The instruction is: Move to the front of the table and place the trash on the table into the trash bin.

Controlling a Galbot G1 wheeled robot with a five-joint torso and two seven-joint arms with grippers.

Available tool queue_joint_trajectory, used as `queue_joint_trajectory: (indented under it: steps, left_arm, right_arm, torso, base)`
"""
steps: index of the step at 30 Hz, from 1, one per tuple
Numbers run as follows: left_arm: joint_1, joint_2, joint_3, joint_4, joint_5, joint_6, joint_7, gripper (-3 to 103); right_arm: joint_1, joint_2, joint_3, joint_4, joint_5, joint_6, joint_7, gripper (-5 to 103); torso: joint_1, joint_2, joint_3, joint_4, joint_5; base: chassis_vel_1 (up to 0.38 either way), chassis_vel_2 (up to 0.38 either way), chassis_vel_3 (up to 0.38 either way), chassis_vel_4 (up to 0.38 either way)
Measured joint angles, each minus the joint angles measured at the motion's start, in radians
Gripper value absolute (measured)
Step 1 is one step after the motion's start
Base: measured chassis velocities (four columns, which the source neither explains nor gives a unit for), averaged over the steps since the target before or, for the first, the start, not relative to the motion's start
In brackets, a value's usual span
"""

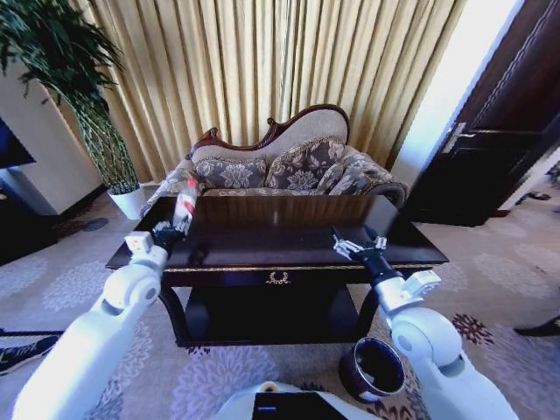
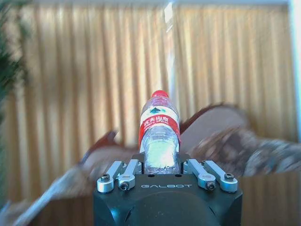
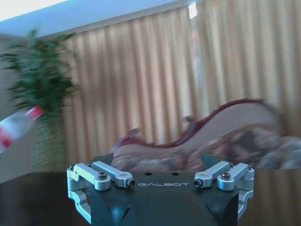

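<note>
The trash I see is a clear plastic bottle (image 1: 185, 206) with a red cap and red label. My left gripper (image 1: 173, 231) is shut on its lower part and holds it tilted above the left end of the glossy dark-brown table (image 1: 262, 247). In the left wrist view the bottle (image 2: 159, 136) stands up out of the left gripper (image 2: 160, 170). My right gripper (image 1: 352, 248) hovers open over the table's right part, with nothing in it. The right wrist view catches the bottle (image 3: 16, 126) far off to the side. The dark maroon trash bin (image 1: 373, 368) stands on the carpet by the table's front right leg.
A patterned sofa (image 1: 280, 171) stands behind the table, before gold curtains. A white plant pot (image 1: 131, 201) with a tall plant is at the back left. A dark door (image 1: 499, 131) is on the right. Patterned carpet lies around the table.
</note>
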Motion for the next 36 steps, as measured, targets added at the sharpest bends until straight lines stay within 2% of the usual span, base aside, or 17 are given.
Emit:
queue_joint_trajectory:
  steps: [1, 2, 3, 4, 5, 7, 8, 10, 11, 13, 17, 18, 20, 23, 31, 35, 36]
  left_arm:
    - [0.0, 0.0, 0.0, 0.0, 0.0, 0.0, 0.0, 33]
    - [0.009, 0.012, -0.011, -0.007, 0.014, -0.022, 0.029, 33]
    - [0.027, 0.034, -0.029, -0.013, 0.055, -0.071, 0.092, 33]
    - [0.035, 0.048, -0.034, -0.014, 0.085, -0.097, 0.121, 33]
    - [0.035, 0.048, -0.034, -0.014, 0.085, -0.097, 0.121, 33]
    - [0.047, 0.101, -0.037, -0.015, 0.159, -0.189, 0.191, 33]
    - [0.047, 0.101, -0.037, -0.015, 0.159, -0.189, 0.191, 33]
    - [0.028, 0.137, -0.019, -0.017, 0.166, -0.227, 0.208, 33]
    - [0.028, 0.137, -0.019, -0.017, 0.166, -0.227, 0.208, 33]
    - [-0.029, 0.182, 0.025, -0.022, 0.165, -0.264, 0.212, 33]
    - [-0.068, 0.213, 0.063, -0.031, 0.182, -0.291, 0.21, 33]
    - [-0.09, 0.241, 0.095, -0.042, 0.206, -0.32, 0.209, 33]
    - [-0.093, 0.248, 0.102, -0.044, 0.211, -0.325, 0.209, 33]
    - [-0.117, 0.278, 0.156, -0.045, 0.229, -0.362, 0.205, 33]
    - [-0.182, 0.309, 0.238, 0.014, 0.25, -0.404, 0.211, 33]
    - [-0.277, 0.31, 0.349, 0.052, 0.248, -0.413, 0.213, 33]
    - [-0.277, 0.31, 0.349, 0.052, 0.248, -0.413, 0.213, 33]
  right_arm:
    - [0.0, 0.0, 0.0, 0.0, 0.0, 0.0, 0.0, 100]
    - [0.002, -0.023, -0.003, 0.003, 0.028, -0.004, -0.015, 100]
    - [0.011, -0.065, -0.004, 0.004, 0.081, -0.009, -0.039, 100]
    - [0.022, -0.088, -0.005, 0.006, 0.126, -0.013, -0.045, 100]
    - [0.022, -0.088, -0.005, 0.006, 0.126, -0.013, -0.045, 100]
    - [0.089, -0.157, -0.019, 0.01, 0.306, -0.033, -0.05, 100]
    - [0.089, -0.157, -0.019, 0.01, 0.306, -0.033, -0.05, 100]
    - [0.151, -0.19, -0.04, 0.002, 0.421, -0.051, -0.045, 100]
    - [0.151, -0.19, -0.04, 0.002, 0.421, -0.051, -0.045, 100]
    - [0.269, -0.239, -0.109, -0.04, 0.562, -0.075, -0.024, 100]
    - [0.383, -0.258, -0.174, -0.095, 0.638, -0.086, -0.018, 100]
    - [0.511, -0.256, -0.244, -0.153, 0.696, -0.09, -0.015, 100]
    - [0.546, -0.252, -0.264, -0.17, 0.704, -0.091, -0.015, 100]
    - [0.713, -0.188, -0.381, -0.256, 0.713, -0.095, -0.014, 100]
    - [0.827, -0.113, -0.469, -0.305, 0.707, -0.099, -0.03, 100]
    - [0.892, -0.082, -0.521, -0.331, 0.696, -0.106, -0.034, 100]
    - [0.892, -0.082, -0.521, -0.331, 0.696, -0.106, -0.034, 100]
  torso:
    - [0.0, 0.0, 0.0, 0.0, 0.0]
    - [0.0, 0.0, 0.0, -0.0001, 0.0002]
    - [0.0, 0.0, 0.0, -0.0001, 0.0]
    - [0.0, 0.0, 0.0, 0.0, -0.0002]
    - [0.0, 0.0, 0.0, 0.0, -0.0002]
    - [0.0, 0.0, 0.0, 0.0, 0.0]
    - [0.0, 0.0, 0.0, 0.0, 0.0]
    - [0.0, 0.0, 0.0, 0.0001, -0.0001]
    - [0.0, 0.0, 0.0, 0.0001, -0.0001]
    - [0.0, 0.0, 0.0, -0.0002, -0.0001]
    - [0.0, 0.0, 0.0, -0.0004, 0.0002]
    - [0.0, 0.0, 0.0, 0.0, 0.0001]
    - [0.0, 0.0, 0.0, 0.0002, 0.0001]
    - [0.0, 0.0, 0.0, 0.0004, -0.0002]
    - [0.0, 0.0, 0.0, -0.0001, 0.0]
    - [0.0, 0.0, 0.0, 0.0, -0.0002]
    - [0.0, 0.0, 0.0, 0.0, -0.0002]
  base:
    - [0.0, 0.0, 0.0, 0.0]
    - [0.0, 0.0, 0.0, 0.0]
    - [0.0, 0.0, 0.0, 0.0]
    - [0.0, 0.0, 0.0, 0.0]
    - [0.0, 0.0, 0.0, 0.0]
    - [0.0, 0.0, 0.0, 0.0]
    - [0.0, 0.0, 0.0, 0.0]
    - [0.0, 0.0, 0.0, 0.0]
    - [0.0, 0.0, 0.0, 0.0]
    - [0.0, 0.0, 0.0, 0.0]
    - [0.0, 0.0, 0.0, 0.0]
    - [0.0, 0.0, 0.0, 0.0]
    - [0.0, 0.0, 0.0, 0.0]
    - [0.0, 0.0, 0.0, 0.0]
    - [0.0, 0.0, 0.0, 0.0]
    - [0.0, 0.0, 0.0, 0.0]
    - [0.0, 0.0, 0.0, 0.0]
